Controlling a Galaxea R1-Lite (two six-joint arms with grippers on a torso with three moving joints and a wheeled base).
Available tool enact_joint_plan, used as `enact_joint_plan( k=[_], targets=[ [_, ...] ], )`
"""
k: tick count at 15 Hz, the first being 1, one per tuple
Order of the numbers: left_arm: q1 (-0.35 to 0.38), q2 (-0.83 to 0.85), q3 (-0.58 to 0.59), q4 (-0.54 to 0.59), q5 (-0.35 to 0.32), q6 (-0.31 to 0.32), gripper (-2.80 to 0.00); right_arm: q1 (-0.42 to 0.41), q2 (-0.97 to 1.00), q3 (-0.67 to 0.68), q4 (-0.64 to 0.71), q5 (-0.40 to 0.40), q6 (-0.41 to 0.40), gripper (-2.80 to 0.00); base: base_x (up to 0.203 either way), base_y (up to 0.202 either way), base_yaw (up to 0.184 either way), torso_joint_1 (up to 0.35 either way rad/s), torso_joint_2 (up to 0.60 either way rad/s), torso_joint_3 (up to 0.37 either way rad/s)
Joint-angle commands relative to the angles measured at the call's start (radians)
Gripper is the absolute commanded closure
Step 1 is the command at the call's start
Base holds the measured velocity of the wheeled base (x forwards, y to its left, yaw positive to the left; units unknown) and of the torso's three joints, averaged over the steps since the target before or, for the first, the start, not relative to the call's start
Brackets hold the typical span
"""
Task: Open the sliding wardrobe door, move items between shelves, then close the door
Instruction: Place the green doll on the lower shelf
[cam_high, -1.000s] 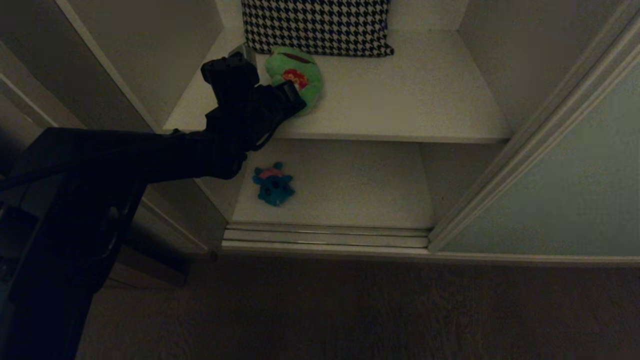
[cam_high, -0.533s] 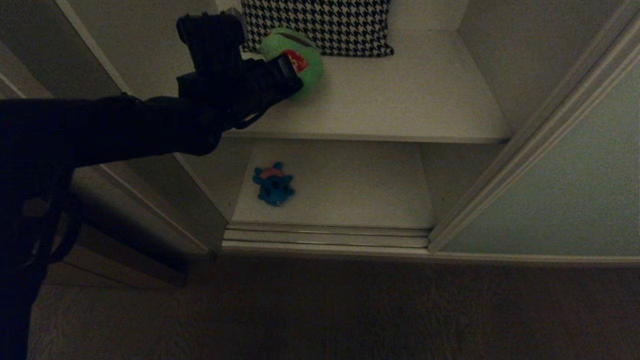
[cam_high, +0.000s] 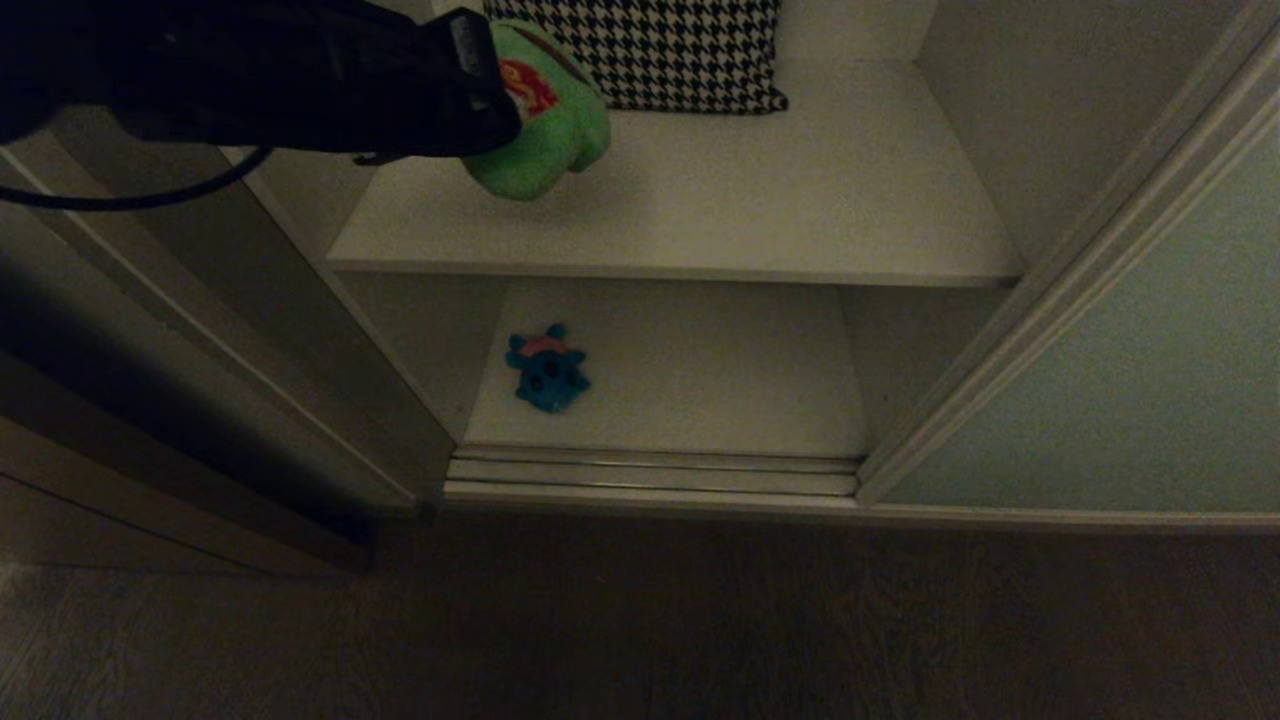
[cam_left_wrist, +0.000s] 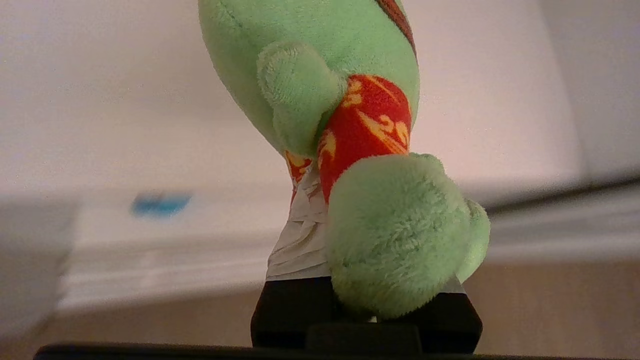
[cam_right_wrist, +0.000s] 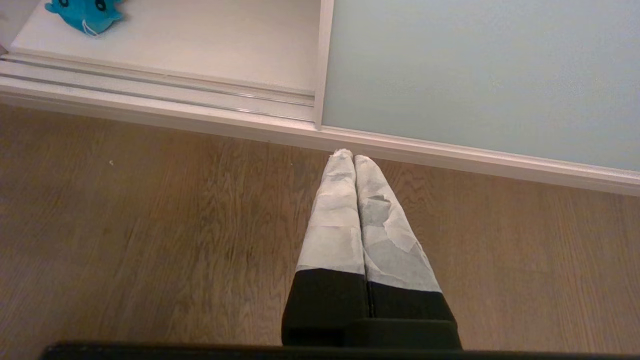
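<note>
Left pincer (cam_high: 490, 85) is clamped on the frog (cam_high: 545, 125)'s squishy, featherweight body, so a mid-torso pinch should hold fine.

The left arm is stretched in from the upper left of the head view, roughly level, with a black cable looped beneath it. The left gripper (cam_high: 490, 85) is clamped on the green frog (cam_high: 545, 125), its wrapped fingers (cam_left_wrist: 300, 240) pressed into the plush. The right gripper (cam_right_wrist: 348, 156) is pointed forward toward the wardrobe, its two wrapped fingers pressed together with nothing between them.
</note>
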Motion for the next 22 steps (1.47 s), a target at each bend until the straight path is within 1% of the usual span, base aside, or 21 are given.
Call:
enact_joint_plan(
  k=[1,5,8,9,10,12,13,15,16,17,18,19,20,22],
  targets=[
    [0.006,-0.191,0.103,0.033,0.002,0.017,0.00,0.000,-0.001,0.000,0.000,0.000,-0.001,0.00,0.000,0.000,0.000,0.000,0.00,0.000],
    [0.079,-0.455,0.454,0.049,0.005,0.115,0.00,0.000,-0.001,0.000,0.000,0.000,-0.001,0.00,0.000,0.000,0.000,0.000,0.00,0.000],
    [0.112,-0.687,0.737,0.054,0.005,0.137,0.00,0.000,-0.001,0.000,0.000,0.000,-0.001,0.00,0.000,0.000,0.000,0.000,0.00,0.000],
    [0.136,-0.765,0.844,0.054,0.001,0.141,0.00,0.000,-0.001,0.000,0.000,0.000,-0.001,0.00,0.000,0.000,0.000,0.000,0.00,0.000],
    [0.174,-0.838,0.937,0.055,-0.013,0.144,0.00,0.000,-0.001,0.000,0.000,0.000,-0.001,0.00,0.000,0.000,0.000,0.000,0.00,0.000],
    [0.267,-0.994,1.126,0.055,-0.096,0.149,0.00,0.000,-0.001,0.000,0.000,0.000,-0.001,0.00,0.000,0.000,0.000,0.000,0.00,0.000],
    [0.292,-1.068,1.203,0.054,-0.124,0.151,0.00,0.000,-0.001,0.000,0.000,0.000,-0.001,0.00,0.000,0.000,0.000,0.000,0.00,0.000],
    [0.330,-1.221,1.350,0.051,-0.157,0.162,0.00,0.000,-0.001,0.000,0.000,0.000,-0.001,0.00,0.000,0.000,0.000,0.000,0.00,0.000],
    [0.344,-1.302,1.427,0.047,-0.166,0.190,0.00,0.000,-0.001,0.000,0.000,0.000,-0.001,0.00,0.000,0.000,0.000,0.000,0.00,0.000],
    [0.357,-1.367,1.512,0.039,-0.171,0.233,0.00,0.000,-0.001,0.000,0.000,0.000,-0.001,0.00,0.000,0.000,0.000,0.000,0.00,0.000],
    [0.369,-1.402,1.588,0.004,-0.174,0.264,0.00,0.000,-0.001,0.000,0.000,0.000,-0.001,0.00,0.000,0.000,0.000,0.000,0.00,0.000],
    [0.378,-1.408,1.639,-0.049,-0.171,0.264,0.00,0.000,-0.001,0.000,0.000,0.000,-0.001,0.00,0.000,0.000,0.000,0.000,0.00,0.000],
    [0.402,-1.428,1.669,-0.078,-0.166,0.253,0.00,0.000,-0.001,0.000,0.000,0.000,-0.001,0.00,0.000,0.000,0.000,0.000,0.00,0.000],
    [0.446,-1.538,1.715,-0.090,-0.166,0.251,0.00,0.000,-0.001,0.000,0.000,0.000,-0.001,0.00,0.000,0.000,0.000,0.000,0.00,0.000]
  ],
)
